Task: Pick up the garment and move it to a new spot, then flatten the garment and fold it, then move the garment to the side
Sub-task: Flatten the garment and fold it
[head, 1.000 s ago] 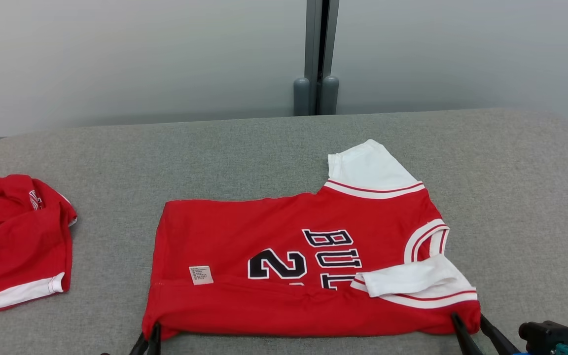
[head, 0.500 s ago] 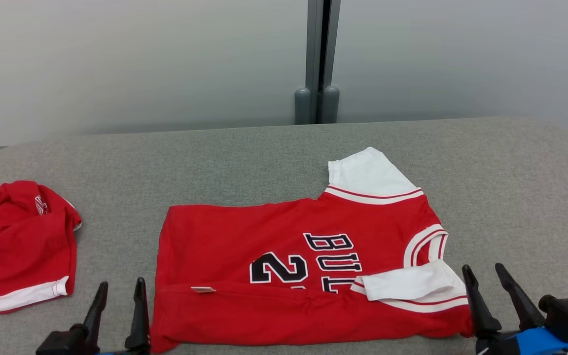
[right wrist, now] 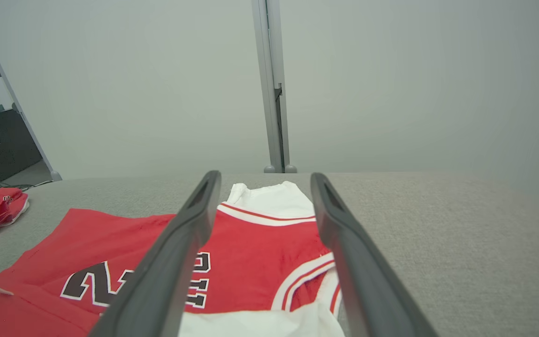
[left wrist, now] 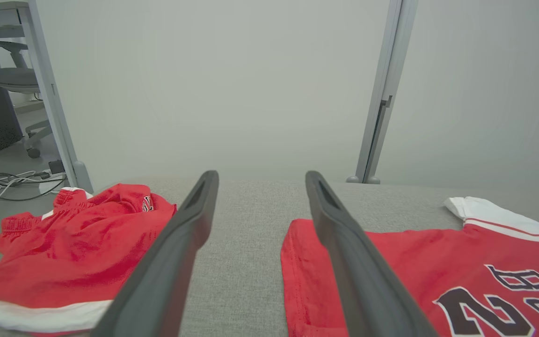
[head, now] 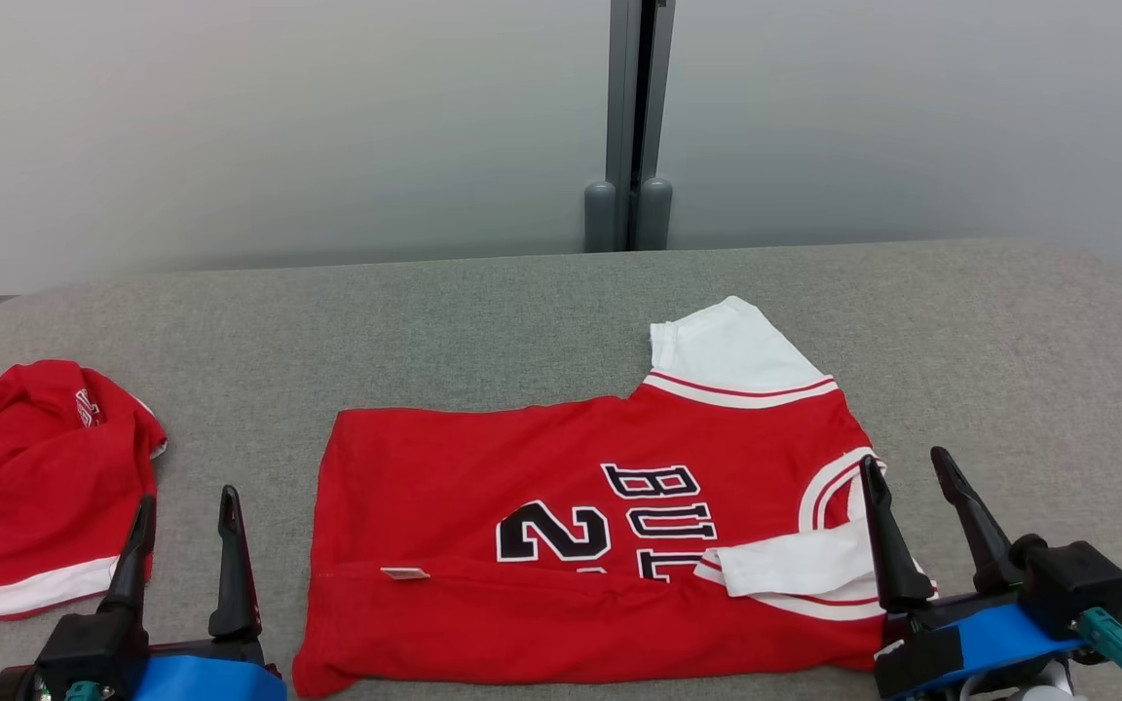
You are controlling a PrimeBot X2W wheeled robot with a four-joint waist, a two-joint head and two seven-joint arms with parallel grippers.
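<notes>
1. head view: the red jersey (head: 600, 526) lies flat in the middle of the grey table (head: 483, 321), near the front edge. its black letters are turned sideways and read "bul" and a big "2". the rest is hidden under a folded white sleeve (head: 795, 565) and a folded front strip. a small white tag (head: 405, 573) sits on that fold, and its print is too small to read.
2. red shorts (head: 35, 487) lie at the left, apart from the jersey. their little badge cannot be read.
3. the left gripper (head: 186, 498) stands between the shorts and the jersey, fingers spread, holding nothing. the right gripper (head: 906, 458) is at the jersey's right end, also spread and holding nothing.
4. a second ago both grippers were low at the jersey's front corners with only the left one's fingers close together. now they have let go and lifted. the tag lay flat then, and now just its edge shows.
5. left wrist view: the fingers are wide apart with bare table between them. the shorts are on the left and the jersey on the right, showing "2" and "bu".
6. right wrist view: the fingers are wide apart over the jersey. the "2" can be read, and one finger partly hides the letters.
</notes>
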